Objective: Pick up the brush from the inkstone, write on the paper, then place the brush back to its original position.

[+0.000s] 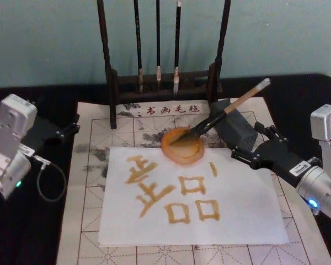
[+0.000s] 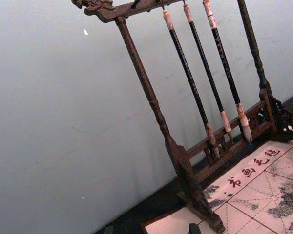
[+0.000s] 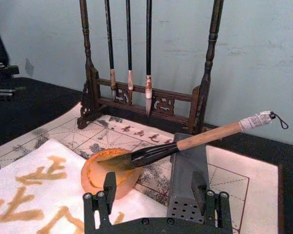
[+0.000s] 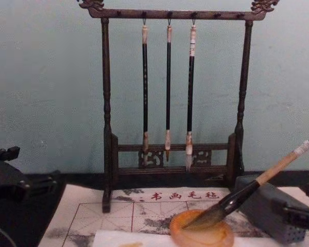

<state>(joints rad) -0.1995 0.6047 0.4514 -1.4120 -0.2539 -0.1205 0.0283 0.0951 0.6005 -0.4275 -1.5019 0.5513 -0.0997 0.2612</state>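
I see the brush [image 1: 223, 114] lying free, its dark bristles in the orange inkstone [image 1: 182, 146] and its tan handle propped on the grey block [image 1: 234, 128] just beside that dish. The paper [image 1: 237, 210], touching the inkstone, carries yellow-brown characters. My right gripper [image 3: 156, 197] sits near the inkstone with fingers spread apart, holding nothing. My left gripper [image 1: 66, 131] rests well away from the inkstone; its fingers are open.

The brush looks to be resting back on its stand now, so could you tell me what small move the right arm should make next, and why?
Probably ease the right gripper straight back. The brush rests on the grey block, tip in the orange dish, and the open gripper sits apart from it; the paper already bears characters.
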